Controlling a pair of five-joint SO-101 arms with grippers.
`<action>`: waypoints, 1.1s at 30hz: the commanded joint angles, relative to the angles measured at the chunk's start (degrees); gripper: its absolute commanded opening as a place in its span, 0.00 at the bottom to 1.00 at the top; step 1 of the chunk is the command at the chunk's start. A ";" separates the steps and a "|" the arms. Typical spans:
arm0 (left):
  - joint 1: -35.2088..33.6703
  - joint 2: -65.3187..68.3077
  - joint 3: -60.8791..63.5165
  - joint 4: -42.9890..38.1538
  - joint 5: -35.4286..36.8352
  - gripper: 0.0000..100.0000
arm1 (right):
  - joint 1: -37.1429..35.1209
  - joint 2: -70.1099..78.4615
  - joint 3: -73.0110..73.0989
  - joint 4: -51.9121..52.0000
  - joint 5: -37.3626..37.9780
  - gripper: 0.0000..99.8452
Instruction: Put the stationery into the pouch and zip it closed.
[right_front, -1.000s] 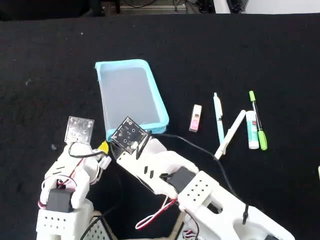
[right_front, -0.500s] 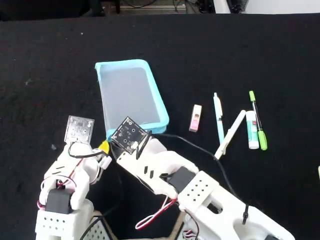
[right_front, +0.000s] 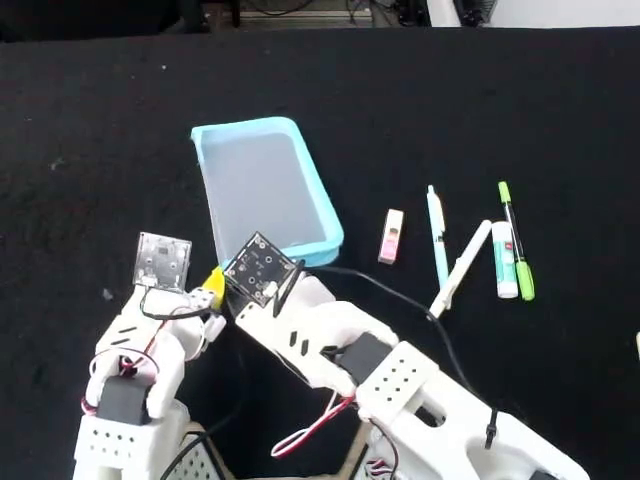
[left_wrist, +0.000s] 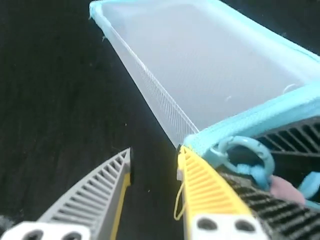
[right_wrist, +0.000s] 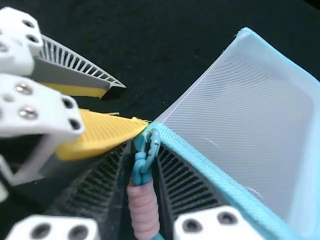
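Two hands are at the desk (right_front: 100, 120). The left hand (left_wrist: 154, 152) has its two fingers spread, and the right hand (right_wrist: 144, 152) has its two fingers closed on the one zip pull (right_wrist: 142, 200). There is one pouch (right_front: 262, 185), just ahead of both hands. Well off to the right hand's outer side lie five stationery pieces. Three are pens: one blue-and-white pen (right_front: 437, 238), one white pen (right_front: 461, 268) and one green pen (right_front: 509, 212). The others are one glue stick (right_front: 503, 260) and one pink-and-white eraser (right_front: 391, 236).
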 joint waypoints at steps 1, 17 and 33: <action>0.40 0.00 -0.13 -2.37 0.44 0.16 | -0.79 -2.15 -0.66 -1.49 0.00 0.01; 0.75 0.00 -10.86 11.87 -4.57 0.16 | -0.79 -2.15 -0.66 -1.49 0.00 0.01; 1.45 -0.09 -2.77 1.05 -0.88 0.16 | -0.79 -2.24 -0.66 -1.41 0.00 0.01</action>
